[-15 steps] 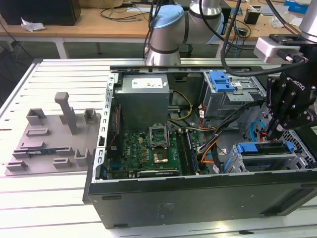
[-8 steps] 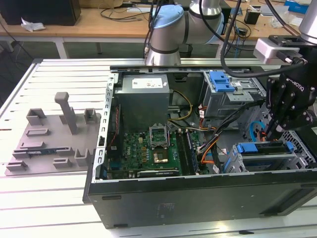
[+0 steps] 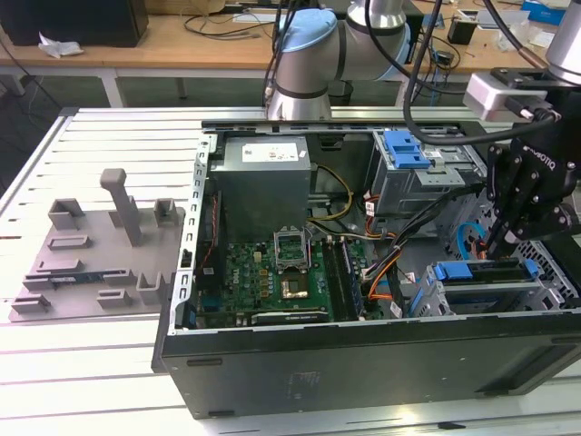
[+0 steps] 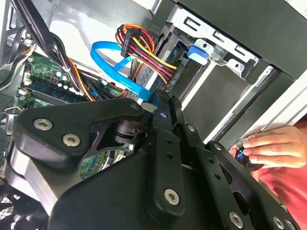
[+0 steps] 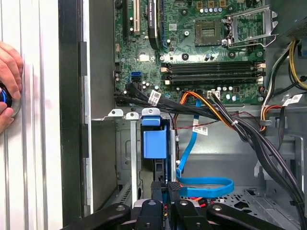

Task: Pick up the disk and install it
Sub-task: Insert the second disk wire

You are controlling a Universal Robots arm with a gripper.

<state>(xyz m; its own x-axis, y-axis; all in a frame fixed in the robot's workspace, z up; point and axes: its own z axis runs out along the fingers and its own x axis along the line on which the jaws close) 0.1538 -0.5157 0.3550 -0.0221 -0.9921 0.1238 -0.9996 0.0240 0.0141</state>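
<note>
Work surface is a white slotted aluminium-profile table [image 3: 82,363]. Two things sit directly on it: an open black desktop computer case [image 3: 363,363] lying on its side, and a flat grey plastic fixture plate [image 3: 100,263] with upright pegs and brackets, just beside the case toward the exterior view's left.

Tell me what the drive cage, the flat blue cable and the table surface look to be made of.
Drive cage: bare sheet metal by its dull silver, folded, punched edges.
Flat blue cable: probably flexible plastic sheathing, smooth and slightly glossy, bending in a loop.
Table: likely aluminium, matte pale grey with long straight slots.
</note>
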